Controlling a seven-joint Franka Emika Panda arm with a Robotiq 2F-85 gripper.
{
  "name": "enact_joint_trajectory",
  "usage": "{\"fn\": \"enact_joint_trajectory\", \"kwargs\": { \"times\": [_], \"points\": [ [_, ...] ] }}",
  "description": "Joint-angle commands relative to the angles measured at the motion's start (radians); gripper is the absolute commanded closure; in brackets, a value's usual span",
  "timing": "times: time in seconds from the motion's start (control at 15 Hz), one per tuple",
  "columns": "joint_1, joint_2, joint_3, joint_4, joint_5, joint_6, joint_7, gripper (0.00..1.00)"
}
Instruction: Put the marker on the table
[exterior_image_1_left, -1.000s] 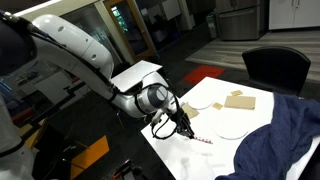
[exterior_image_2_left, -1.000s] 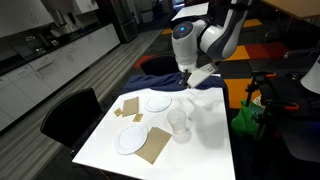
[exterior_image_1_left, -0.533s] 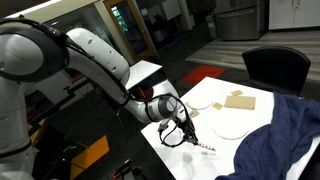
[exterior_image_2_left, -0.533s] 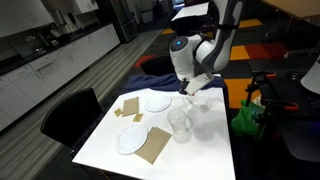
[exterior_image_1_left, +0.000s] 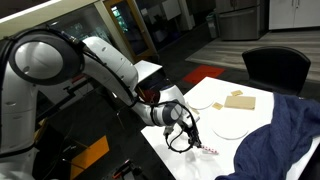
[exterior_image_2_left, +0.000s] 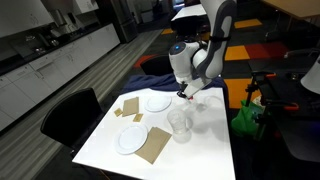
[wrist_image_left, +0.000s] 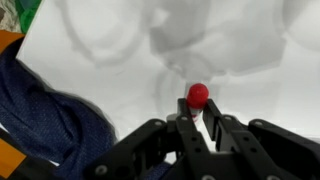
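Observation:
The marker (wrist_image_left: 198, 95) is a thin red stick with whitish parts, held between my gripper's (wrist_image_left: 198, 112) black fingers, whitish end pointing at the table (wrist_image_left: 100, 60). In an exterior view the gripper (exterior_image_1_left: 192, 132) is low over the near edge of the white table (exterior_image_1_left: 218, 162), and the marker (exterior_image_1_left: 207, 147) slants down from it to just above the top. In an exterior view the gripper (exterior_image_2_left: 186, 95) hangs over the far right part of the table (exterior_image_2_left: 205, 150); the marker is too small to make out there.
White plates (exterior_image_1_left: 232, 125) (exterior_image_2_left: 130, 138) and tan card pieces (exterior_image_1_left: 238, 99) (exterior_image_2_left: 155, 146) lie on the table. A small clear cup (exterior_image_2_left: 180, 125) stands near the gripper. A dark blue cloth (exterior_image_1_left: 280, 140) (wrist_image_left: 50, 120) drapes one side. A black chair (exterior_image_2_left: 70, 112) stands at the table.
The arm has bent lower and the gripper has moved down toward the tabletop, with the marker still in it. Nothing else has moved.

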Motion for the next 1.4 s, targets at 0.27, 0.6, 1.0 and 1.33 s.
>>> {"fn": "enact_joint_trajectory", "kwargs": {
  "times": [0.27, 0.6, 1.0, 1.33],
  "points": [
    [0.067, 0.021, -0.039, 0.032, 0.169, 0.018, -0.15, 0.25],
    [0.154, -0.053, -0.093, -0.019, 0.181, 0.011, -0.152, 0.0],
    [0.306, -0.202, -0.213, -0.123, 0.134, -0.018, -0.08, 0.0],
    [0.416, -0.33, -0.314, -0.204, 0.018, -0.049, 0.032, 0.0]
  ]
}}
